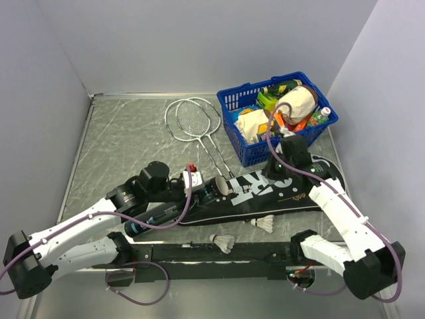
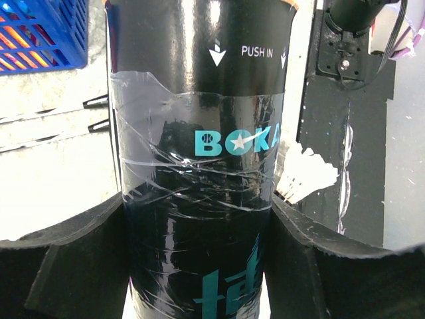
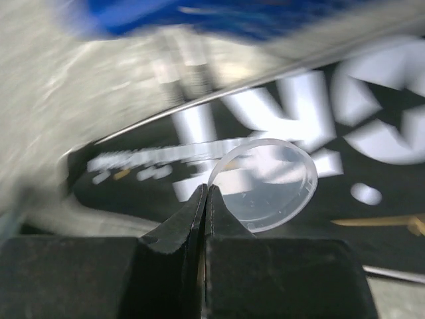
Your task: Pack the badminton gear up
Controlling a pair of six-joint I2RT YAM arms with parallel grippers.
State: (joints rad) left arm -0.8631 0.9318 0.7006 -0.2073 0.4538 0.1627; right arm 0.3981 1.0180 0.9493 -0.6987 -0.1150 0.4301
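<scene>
The long dark tube (image 1: 156, 216) (image 2: 199, 100), lettered "BOKA", is held up at a slant with its far end in the air above the black "SPORT" bag (image 1: 279, 189). My left gripper (image 1: 192, 183) (image 2: 199, 222) is shut on the tube, one finger pressed to each side. My right gripper (image 3: 206, 189) (image 1: 289, 143) hovers over the bag near the basket, shut on the rim of a clear round lid (image 3: 269, 186). Two white shuttlecocks (image 1: 222, 240) (image 1: 265, 224) lie in front of the bag; one shuttlecock (image 2: 305, 174) shows beside the tube. Two rackets (image 1: 192, 119) lie crossed at the back.
A blue basket (image 1: 232, 100) (image 2: 40, 33) full of groceries stands at the back right, touching the bag's far edge. Grey walls close the table on three sides. A black mounting rail (image 1: 212, 252) runs along the near edge between the arm bases.
</scene>
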